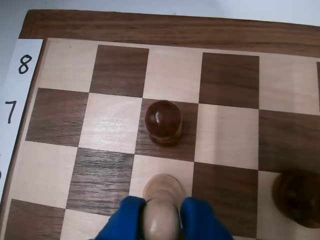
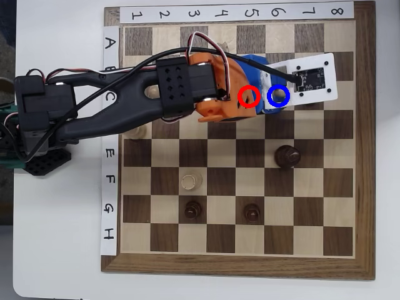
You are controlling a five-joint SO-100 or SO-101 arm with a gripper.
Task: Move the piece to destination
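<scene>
Pawn piece (image 1: 161, 212), pale cream with knob head, sits pinched between the blue fingers (image 1: 125, 220) of the gripper (image 1: 161, 225) at bottom of the wrist view, over a light square just below the dark brown pawn (image 1: 163, 122). Whether its base touches the board can't be told. Overhead view: arm covers the piece; blue ring (image 2: 277, 95) marks the destination, red ring (image 2: 249, 96) just beside it. Risks: dark pawn stands one square ahead, so pushing forward too far could knock it; opening the grip early or off-centre could tip the piece or leave it straddling squares
</scene>
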